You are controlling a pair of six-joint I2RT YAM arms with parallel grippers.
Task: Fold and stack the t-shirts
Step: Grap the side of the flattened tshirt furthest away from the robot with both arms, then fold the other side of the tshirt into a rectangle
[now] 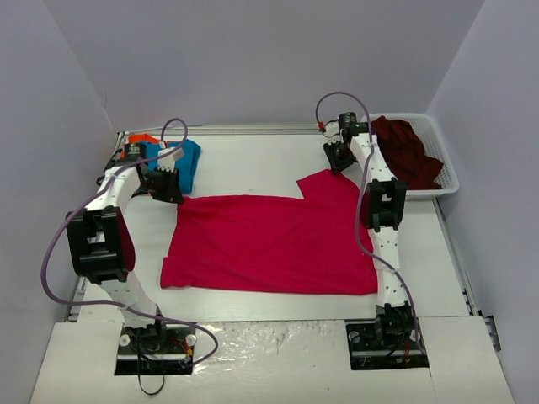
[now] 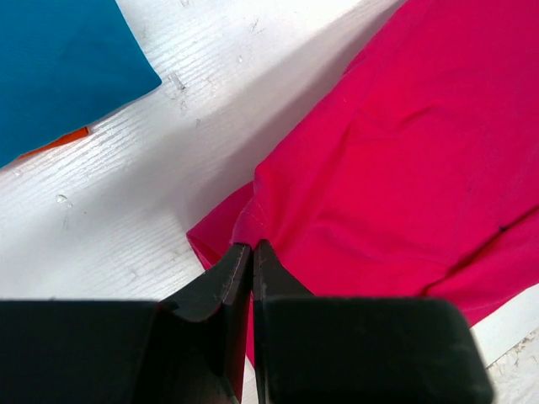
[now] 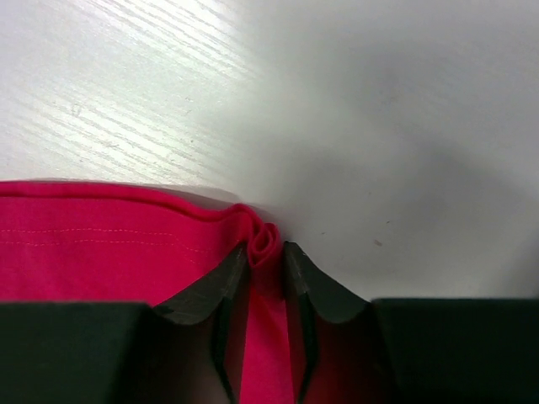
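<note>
The crimson-pink t-shirt (image 1: 269,244) lies spread on the worktop (image 1: 253,156). The left gripper (image 2: 251,249) is clamped on its far-left corner, and the right gripper (image 3: 265,252) pinches bunched hem at its far-right corner. You are likely at the first fold: raise both corners together, then carry them toward its near edge. The blue t-shirt (image 1: 187,164) lies just beside its far-left corner.

White table (image 1: 253,164), seen from above; its surface shows a faint wood grain. Plain pale lavender-grey walls enclose it on three sides: back wall (image 1: 269,59) beyond the table's far edge, left wall (image 1: 42,126) and right wall (image 1: 501,126) along its sides. A metal rail (image 1: 244,129) borders the table's far edge. Light is soft, shadows diffuse.
</note>
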